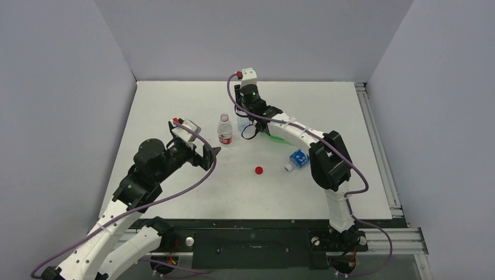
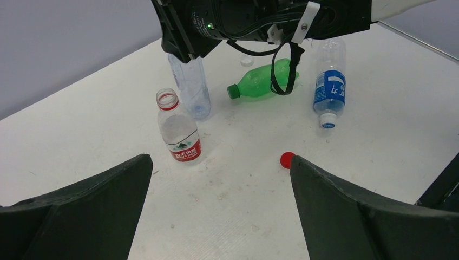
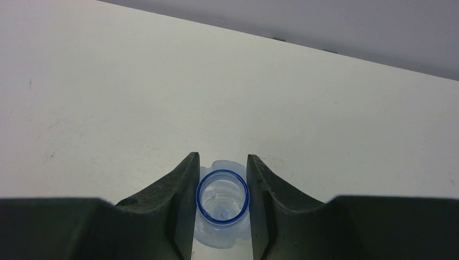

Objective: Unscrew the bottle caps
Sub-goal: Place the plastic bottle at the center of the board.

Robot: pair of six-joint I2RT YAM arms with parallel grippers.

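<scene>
Top view: the left gripper (image 1: 211, 156) is spread wide beside the upright red-label bottle (image 1: 225, 129); 1 red cap (image 1: 258, 170) lies loose.
Left wrist: the green bottle (image 2: 260, 80) and the blue-label bottle (image 2: 329, 89) lie capped.
Right wrist: the right gripper (image 3: 222, 162) clamps the open neck of the ribbed bottle (image 3: 222, 197).

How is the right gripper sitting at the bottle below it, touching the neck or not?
Touching. The right wrist view shows the right gripper shut on the open neck of the bottle, both fingers against its blue ring with no gap.
</scene>
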